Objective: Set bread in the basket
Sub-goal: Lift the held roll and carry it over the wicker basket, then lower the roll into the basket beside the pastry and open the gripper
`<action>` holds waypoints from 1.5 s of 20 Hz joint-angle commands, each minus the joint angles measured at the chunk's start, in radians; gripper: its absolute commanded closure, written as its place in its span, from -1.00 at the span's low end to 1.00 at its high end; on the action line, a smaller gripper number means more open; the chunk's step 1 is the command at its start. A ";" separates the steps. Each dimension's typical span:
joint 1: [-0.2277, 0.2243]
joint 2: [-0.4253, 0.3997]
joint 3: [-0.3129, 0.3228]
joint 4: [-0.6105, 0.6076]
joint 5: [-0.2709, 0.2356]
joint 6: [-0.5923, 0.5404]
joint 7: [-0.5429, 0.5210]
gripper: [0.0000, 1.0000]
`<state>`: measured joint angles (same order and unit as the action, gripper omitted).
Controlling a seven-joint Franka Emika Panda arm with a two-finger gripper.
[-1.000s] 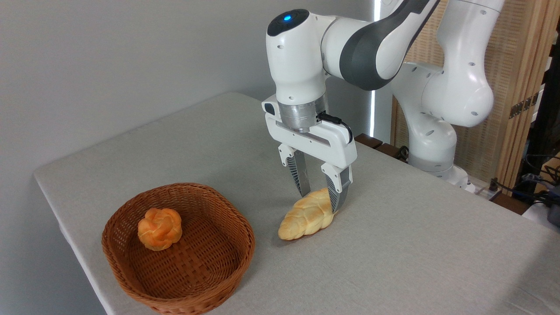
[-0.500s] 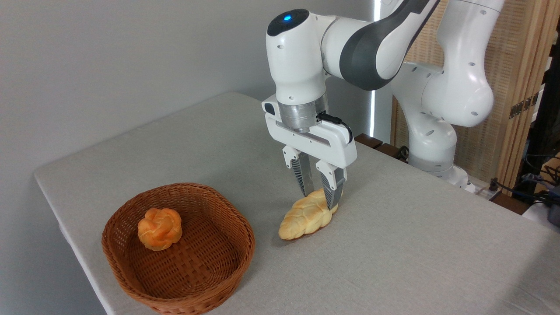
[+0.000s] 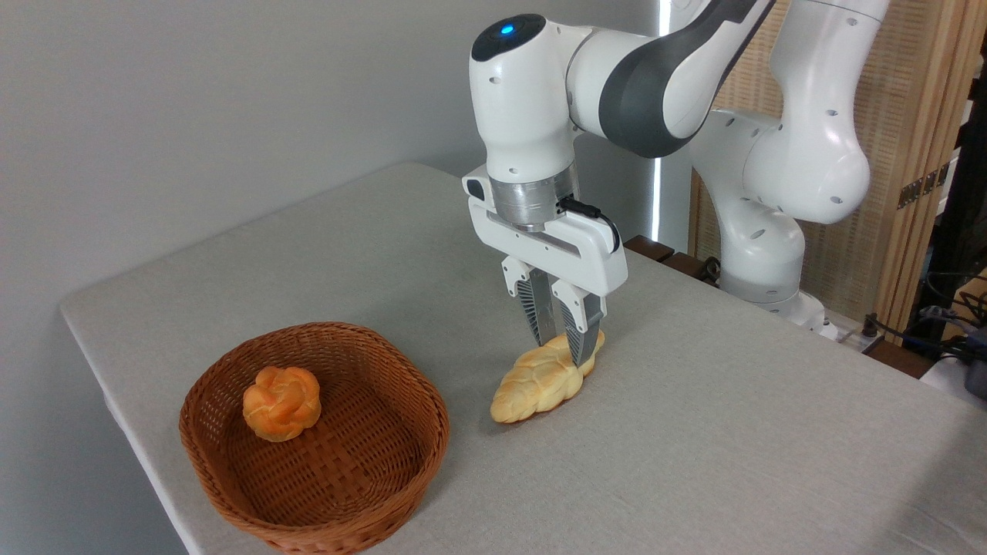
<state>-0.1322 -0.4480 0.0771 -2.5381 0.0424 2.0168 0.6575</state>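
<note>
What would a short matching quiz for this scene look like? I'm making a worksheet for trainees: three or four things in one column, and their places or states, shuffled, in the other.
Things:
1. bread
2. bun
3. basket
4. gripper

Places or states:
A. lies inside the basket
B. closed on the loaf's far end
C. on the table, right of the basket
D. near the table's front left edge, holding one item

Pairs: 1-C, 2-A, 3-D, 4-B

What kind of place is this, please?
Probably a robot lab or test room: a white robot arm stands at a grey cloth-covered table, with loose black cables beside a wooden slatted screen.
</note>
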 commanded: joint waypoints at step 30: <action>-0.027 0.359 0.000 0.607 -0.022 0.063 -0.005 -0.25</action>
<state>-0.1504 -0.1448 0.0765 -1.9734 0.0361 2.0452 0.6666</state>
